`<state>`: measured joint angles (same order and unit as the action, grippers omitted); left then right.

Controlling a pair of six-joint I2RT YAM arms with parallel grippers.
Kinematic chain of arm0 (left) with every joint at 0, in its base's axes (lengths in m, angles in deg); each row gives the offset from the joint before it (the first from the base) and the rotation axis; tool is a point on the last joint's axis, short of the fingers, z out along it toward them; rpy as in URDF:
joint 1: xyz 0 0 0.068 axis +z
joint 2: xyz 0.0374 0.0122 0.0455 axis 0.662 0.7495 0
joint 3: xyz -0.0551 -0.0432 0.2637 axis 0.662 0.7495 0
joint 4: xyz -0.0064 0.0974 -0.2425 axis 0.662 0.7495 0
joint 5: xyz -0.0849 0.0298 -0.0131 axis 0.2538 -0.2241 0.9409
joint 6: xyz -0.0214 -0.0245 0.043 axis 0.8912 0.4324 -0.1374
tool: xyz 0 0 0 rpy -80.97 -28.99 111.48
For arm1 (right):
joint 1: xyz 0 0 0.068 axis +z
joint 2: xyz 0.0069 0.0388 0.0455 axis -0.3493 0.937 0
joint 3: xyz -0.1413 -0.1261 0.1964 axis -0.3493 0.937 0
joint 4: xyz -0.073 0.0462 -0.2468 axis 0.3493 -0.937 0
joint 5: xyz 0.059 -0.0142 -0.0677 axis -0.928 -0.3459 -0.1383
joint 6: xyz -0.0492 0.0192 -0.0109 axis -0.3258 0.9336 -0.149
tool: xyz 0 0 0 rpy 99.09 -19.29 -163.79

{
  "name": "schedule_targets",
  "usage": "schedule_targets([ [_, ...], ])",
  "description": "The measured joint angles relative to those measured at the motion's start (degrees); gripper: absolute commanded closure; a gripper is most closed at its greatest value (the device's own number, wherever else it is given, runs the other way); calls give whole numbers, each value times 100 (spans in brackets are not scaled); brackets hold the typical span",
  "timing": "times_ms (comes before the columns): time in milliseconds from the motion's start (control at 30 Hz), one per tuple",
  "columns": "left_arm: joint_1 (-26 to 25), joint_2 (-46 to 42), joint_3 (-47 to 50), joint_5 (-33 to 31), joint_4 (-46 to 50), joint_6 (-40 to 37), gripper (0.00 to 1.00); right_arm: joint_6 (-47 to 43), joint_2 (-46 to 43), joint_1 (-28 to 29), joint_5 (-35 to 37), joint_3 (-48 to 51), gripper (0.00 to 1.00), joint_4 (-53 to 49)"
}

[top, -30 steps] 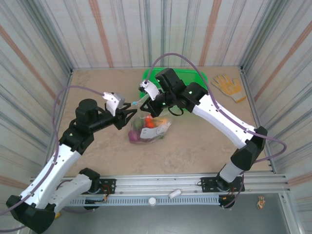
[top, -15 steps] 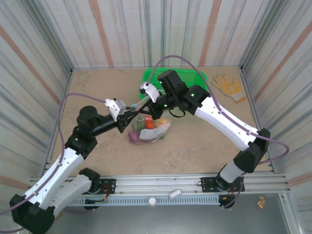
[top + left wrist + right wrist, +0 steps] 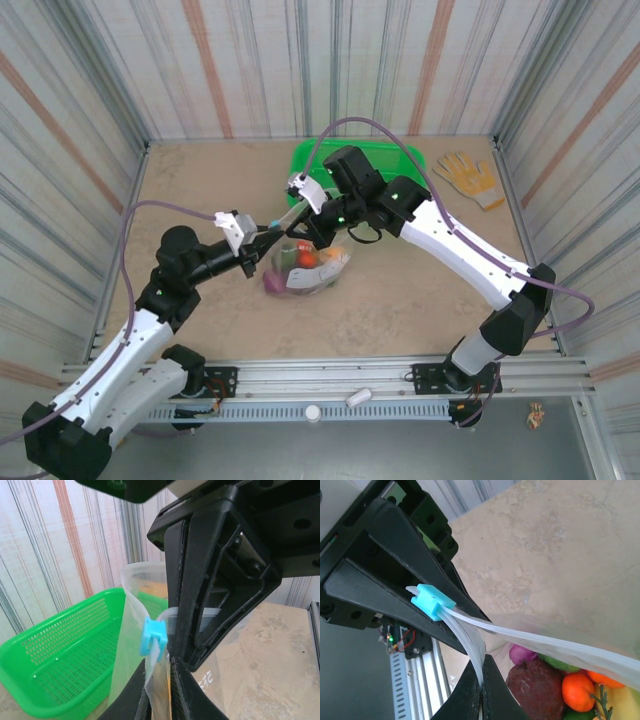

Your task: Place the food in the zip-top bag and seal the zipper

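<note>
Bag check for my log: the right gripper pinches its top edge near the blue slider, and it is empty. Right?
Not empty: the right wrist view shows food inside the bag, a maroon piece and an orange one among it. The rest holds: the right gripper pinches its top edge near the blue slider.

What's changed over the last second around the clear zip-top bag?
The left gripper edged right toward the right gripper at the mouth of the clear crinkly plastic zip-top bag, its elbow drawing back nearer. The right gripper moved slightly nearer; the bag and toy food inside stayed put.
</note>
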<state>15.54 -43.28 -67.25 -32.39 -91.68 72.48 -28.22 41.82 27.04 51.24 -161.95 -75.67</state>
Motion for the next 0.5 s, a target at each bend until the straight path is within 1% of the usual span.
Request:
schedule_targets([
  [200,59,-46,70,31,-199,2,85,2,-42,0,-111,109,100,2],
  [233,59,-50,74,48,-205,2,88,2,-57,0,-127,122,100,2],
  [300,59,-48,74,103,-210,4,98,2,-76,0,-136,144,100,9],
  [333,57,-48,74,129,-216,-2,100,4,-79,0,-142,153,100,7],
  [400,59,-48,74,179,-221,4,100,2,-81,0,-144,153,100,15],
  [500,74,-48,74,249,-221,0,100,-4,-81,0,-87,153,75,15],
])
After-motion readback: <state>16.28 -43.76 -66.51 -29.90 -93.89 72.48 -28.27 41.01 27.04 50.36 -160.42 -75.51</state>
